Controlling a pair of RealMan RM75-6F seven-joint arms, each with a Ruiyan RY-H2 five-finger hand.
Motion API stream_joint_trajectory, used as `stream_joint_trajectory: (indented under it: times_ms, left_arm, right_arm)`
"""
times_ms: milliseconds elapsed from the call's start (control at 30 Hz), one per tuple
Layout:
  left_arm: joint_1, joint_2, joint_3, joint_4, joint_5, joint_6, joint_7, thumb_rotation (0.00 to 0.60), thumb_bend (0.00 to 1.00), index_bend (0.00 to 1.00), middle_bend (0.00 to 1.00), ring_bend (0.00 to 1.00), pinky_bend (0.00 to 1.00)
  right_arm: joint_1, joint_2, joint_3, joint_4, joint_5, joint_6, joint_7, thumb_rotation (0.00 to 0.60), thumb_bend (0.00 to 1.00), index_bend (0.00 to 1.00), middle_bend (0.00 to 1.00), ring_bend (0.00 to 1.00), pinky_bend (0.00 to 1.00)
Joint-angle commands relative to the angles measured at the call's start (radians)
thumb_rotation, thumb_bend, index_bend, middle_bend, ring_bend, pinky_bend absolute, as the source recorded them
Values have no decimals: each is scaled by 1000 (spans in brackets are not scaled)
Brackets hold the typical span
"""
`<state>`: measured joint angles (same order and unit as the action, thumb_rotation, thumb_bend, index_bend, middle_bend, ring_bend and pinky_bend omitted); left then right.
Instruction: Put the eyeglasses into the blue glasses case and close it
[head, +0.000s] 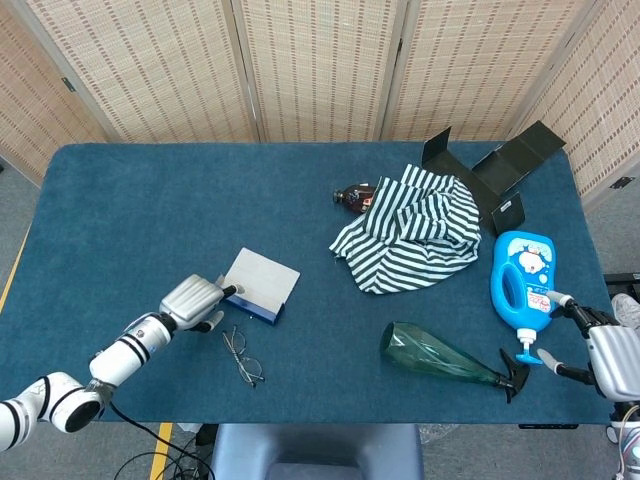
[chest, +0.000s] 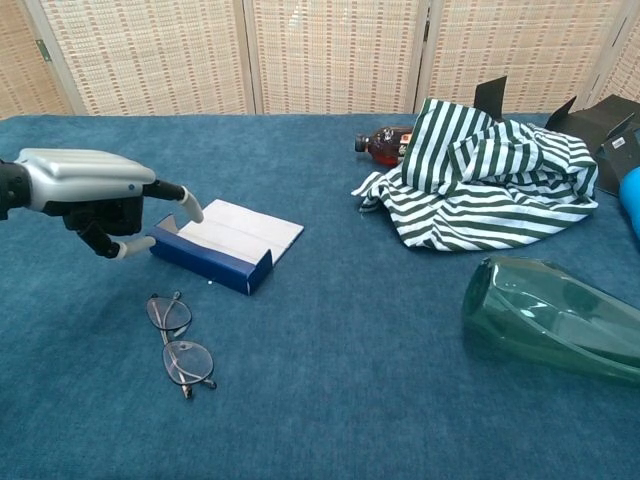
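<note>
Left fingers (chest: 188, 206): apart, gripping nothing; the tips are at the left end of the case, and contact cannot be told.
Left hand (chest: 92, 193): silver shell, over the cloth just left of the case; in the head view (head: 193, 301) it sits above and left of the eyeglasses.
Right fingers (head: 561, 300): spread, nothing between them, tips beside the detergent bottle's lower end.
Right hand (head: 610, 362): at the table's front right corner, partly cut off by the frame edge; seen in the head view only.
Blue glasses case (chest: 222, 243): open, pale lining up, flap lying flat toward the rear; left of table centre.
Eyeglasses (chest: 177, 343): thin wire frame, flat on the cloth just in front of the case, apart from it; outside the case.
Table (head: 150, 210): dark blue cloth cover.
Green glass vase (head: 440, 355): on its side, front right.
Blue detergent bottle (head: 522, 277): lying flat near the right edge.
Striped cloth (head: 412, 229): crumpled heap, right of centre, partly over a brown bottle (head: 352, 197).
Black box pieces (head: 498, 169): rear right.
</note>
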<state>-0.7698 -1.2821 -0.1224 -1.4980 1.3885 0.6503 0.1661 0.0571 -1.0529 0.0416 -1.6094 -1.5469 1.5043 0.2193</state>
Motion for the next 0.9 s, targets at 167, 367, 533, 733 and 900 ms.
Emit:
stream_joint_trajectory:
  times_ms: [167,367,533,733,900]
  left_arm:
    - [-40,-64,11,81,-137,-44,89,600,570,208,997,935,998]
    - [-58,-99,27,143,-189,-58,107,600,570,214,997,936,998]
    - [-70,-115,45,210,-245,-59,154,600,570,236,997,936,998]
    - [-56,-91,76,262,-360,-25,259,600,570,247,997,936,998]
    - [-51,-31,129,240,-526,0,392,600,570,265,997,936,998]
  right_arm:
    - [-3,-4,-2,9,1,-1,9,600,186,183,387,375,362]
    - [-4,-7,-1,12,5,-3,11,600,186,183,387,376,362]
    - [-4,-9,-1,12,3,-2,13,600,186,183,387,377,362]
    - [-7,-8,0,13,2,5,14,600,186,183,387,377,362]
    - [-4,-13,1,17,-4,4,19,600,186,183,387,377,362]
